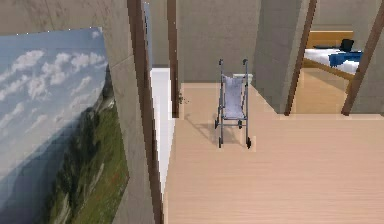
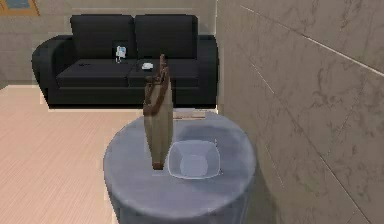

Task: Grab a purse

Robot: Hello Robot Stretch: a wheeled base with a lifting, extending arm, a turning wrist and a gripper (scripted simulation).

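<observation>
Standing on a round grey table (image 2: 128,168) — tall tan purse (image 2: 157,120), clear bowl (image 2: 195,160); cannot tell the fingers' state.

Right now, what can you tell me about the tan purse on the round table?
The purse is a tall, narrow tan bag, leather-like, with darker brown straps looping at its top. It stands upright on the round grey-blue table, near its middle. A clear bowl sits just right of its base in the arm side view; whether they touch cannot be told.
</observation>
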